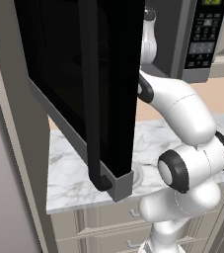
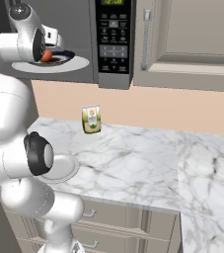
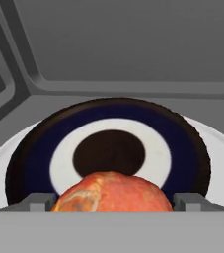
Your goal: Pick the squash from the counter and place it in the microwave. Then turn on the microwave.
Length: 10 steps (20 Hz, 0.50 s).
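Okay, I have the gripper [image 3: 112, 203] inside the microwave [image 2: 112, 39], jaws spread wide either side of the squash [image 3: 112, 192], which sits at six o'clock in the hand view at the dark blue dish on the turntable plate [image 3: 217, 153]. I can't tell whether the fingers touch it; it looks still held. My plan: let go, then back straight out toward me, level, without nudging the squash or clipping the open door [image 1: 91, 89]. The counter [image 2: 133, 158] waits below.
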### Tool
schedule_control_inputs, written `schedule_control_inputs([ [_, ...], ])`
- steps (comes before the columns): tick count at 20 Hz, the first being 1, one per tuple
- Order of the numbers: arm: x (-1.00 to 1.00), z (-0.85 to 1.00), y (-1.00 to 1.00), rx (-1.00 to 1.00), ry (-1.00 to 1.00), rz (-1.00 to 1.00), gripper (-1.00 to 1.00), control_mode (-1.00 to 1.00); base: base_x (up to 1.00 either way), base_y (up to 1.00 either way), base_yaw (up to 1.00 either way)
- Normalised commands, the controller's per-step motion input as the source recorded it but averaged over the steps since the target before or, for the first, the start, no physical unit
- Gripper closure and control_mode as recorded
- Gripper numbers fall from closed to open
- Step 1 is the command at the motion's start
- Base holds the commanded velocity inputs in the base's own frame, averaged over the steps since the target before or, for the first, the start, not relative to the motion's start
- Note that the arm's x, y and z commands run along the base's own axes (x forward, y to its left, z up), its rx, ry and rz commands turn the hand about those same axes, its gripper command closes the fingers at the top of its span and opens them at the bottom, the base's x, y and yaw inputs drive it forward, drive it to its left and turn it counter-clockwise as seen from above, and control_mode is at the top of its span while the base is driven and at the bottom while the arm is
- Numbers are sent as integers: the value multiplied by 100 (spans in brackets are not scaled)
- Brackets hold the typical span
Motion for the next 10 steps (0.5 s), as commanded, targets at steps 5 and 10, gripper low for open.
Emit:
schedule_control_inputs([
  [5,14,0,8,0,0,0,100,-100,0,0,0],
  [10,19,0,7,0,0,0,100,-100,0,0,0],
])
